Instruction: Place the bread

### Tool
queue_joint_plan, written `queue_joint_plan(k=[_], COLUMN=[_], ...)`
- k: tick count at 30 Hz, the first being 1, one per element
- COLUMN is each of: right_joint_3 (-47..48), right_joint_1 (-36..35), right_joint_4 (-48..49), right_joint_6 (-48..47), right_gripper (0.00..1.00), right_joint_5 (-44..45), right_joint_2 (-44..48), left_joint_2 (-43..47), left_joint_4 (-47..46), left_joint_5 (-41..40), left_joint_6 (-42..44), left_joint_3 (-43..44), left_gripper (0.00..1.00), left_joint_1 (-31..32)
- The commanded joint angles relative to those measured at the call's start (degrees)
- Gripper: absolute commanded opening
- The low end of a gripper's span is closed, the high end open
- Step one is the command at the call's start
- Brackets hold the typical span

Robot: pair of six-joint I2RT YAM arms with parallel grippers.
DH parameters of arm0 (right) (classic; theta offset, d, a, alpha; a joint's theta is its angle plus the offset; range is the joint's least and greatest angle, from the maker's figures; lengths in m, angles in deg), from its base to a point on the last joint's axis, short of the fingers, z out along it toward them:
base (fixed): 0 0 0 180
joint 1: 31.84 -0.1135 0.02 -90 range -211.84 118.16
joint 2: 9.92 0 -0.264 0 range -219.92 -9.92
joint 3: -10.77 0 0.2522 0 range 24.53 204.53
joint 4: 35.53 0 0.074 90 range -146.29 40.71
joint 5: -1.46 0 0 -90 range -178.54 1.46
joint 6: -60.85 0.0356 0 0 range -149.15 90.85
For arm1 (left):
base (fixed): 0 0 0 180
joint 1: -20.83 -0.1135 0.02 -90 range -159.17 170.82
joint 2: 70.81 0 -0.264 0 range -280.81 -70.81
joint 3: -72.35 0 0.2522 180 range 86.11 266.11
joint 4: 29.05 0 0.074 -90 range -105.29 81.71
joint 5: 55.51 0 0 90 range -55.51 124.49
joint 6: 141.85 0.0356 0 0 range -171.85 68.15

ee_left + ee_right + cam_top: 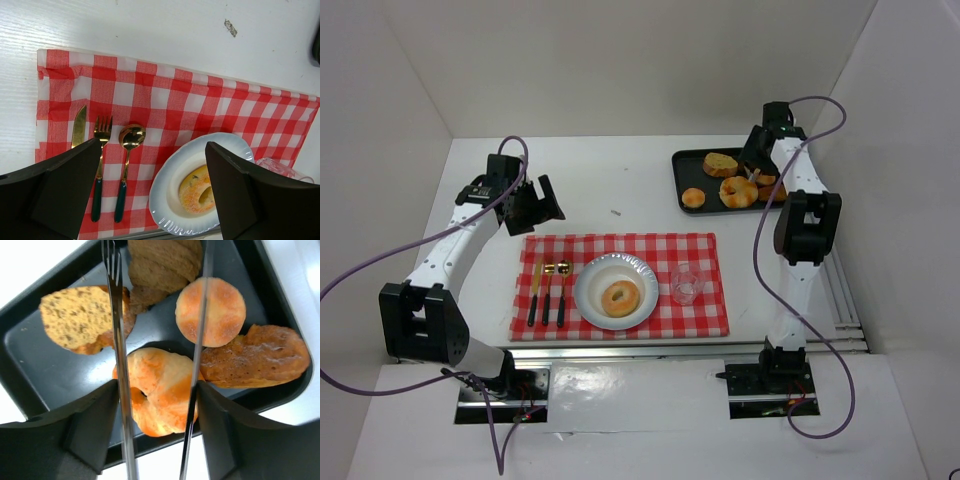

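Note:
A black tray [682, 170] at the back right holds several breads: a seeded slice [80, 317], a round roll [211, 311], a twisted ring loaf [160, 390], a brown toast [255, 357] and a dark loaf [160, 265]. My right gripper [760, 165] is over the tray, closing on metal tongs [116, 315]. The tongs' arms are spread and hold nothing; in the right wrist view they run either side of the ring loaf. A bagel [620, 298] lies on the white plate [590, 290]. My left gripper [535, 205] is open and empty above the placemat's back left.
A red checked placemat [700, 250] carries the plate, a clear glass [685, 283] to its right, and a knife [78, 127], fork [101, 145] and spoon [131, 137] to its left. White walls enclose the table.

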Motion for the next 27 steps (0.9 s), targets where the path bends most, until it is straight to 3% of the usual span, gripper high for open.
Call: queue_joint_plan(k=[1, 8, 19, 27], right_joint_3=[2.6, 4.6, 1.6, -1.7], right_joint_1=[0.3, 0.3, -0.2, -4.7], right_joint_4=[0.3, -0.9, -0.1, -2.0], right_joint_6=[-0.4, -0.4, 0.1, -1.0], right_gripper=[0.68, 0.47, 0.46, 0.45], right_joint_5=[0.2, 0.2, -0.3, -1.1], right_joint_2=[-1.1, -1.6, 11.8, 20.6], left_joint_2=[0.0, 0.0, 0.0, 0.6], left_joint_4=[-1.4, -1.4, -1.4, -1.4], left_joint_5=[-0.6, -0.6, 0.0, 0.6], left_joint_6=[-0.7, -0.7, -0.7, -0.7], left_joint_3=[2.3, 2.3, 2.3, 1.8], left_gripper=[0.98, 0.98, 0.98, 0.98], left_joint_1=[0.2, 0.2, 0.2, 0.2])
